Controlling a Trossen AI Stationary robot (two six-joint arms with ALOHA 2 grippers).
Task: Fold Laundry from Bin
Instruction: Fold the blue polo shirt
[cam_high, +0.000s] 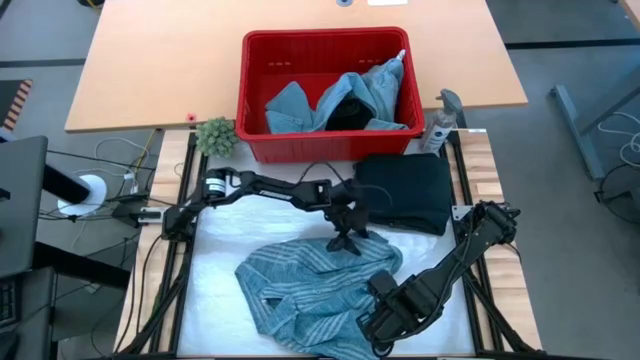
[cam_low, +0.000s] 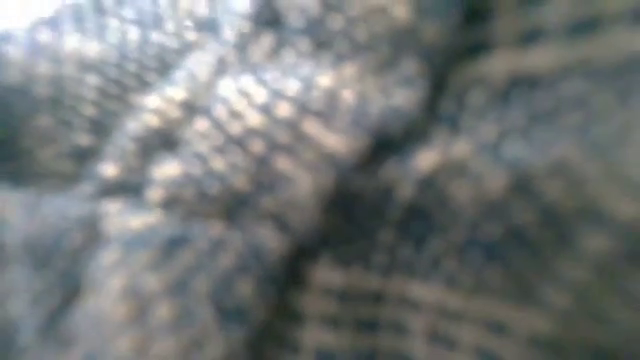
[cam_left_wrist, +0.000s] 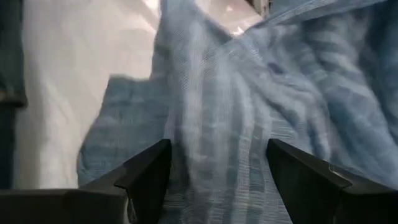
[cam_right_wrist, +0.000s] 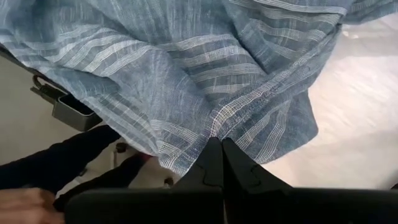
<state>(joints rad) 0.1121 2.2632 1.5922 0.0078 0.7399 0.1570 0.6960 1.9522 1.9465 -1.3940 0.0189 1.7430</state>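
the blue-grey striped cloth lies crumpled on the white table cover, toward six o'clock of the table. the left gripper stands at the cloth's twelve o'clock edge, fingers spread wide with cloth between them but not pinched. the right gripper sits at the cloth's four o'clock side, jaws pressed together on a hemmed fold of the cloth. at one o'clock from the cloth a folded black garment rests flat. beyond it, at twelve o'clock, the red bin holds light blue denim pieces and something dark. a small green plant stands at the bin's eight o'clock corner, a spray bottle at its four o'clock corner. the low view shows only blurred striped cloth.
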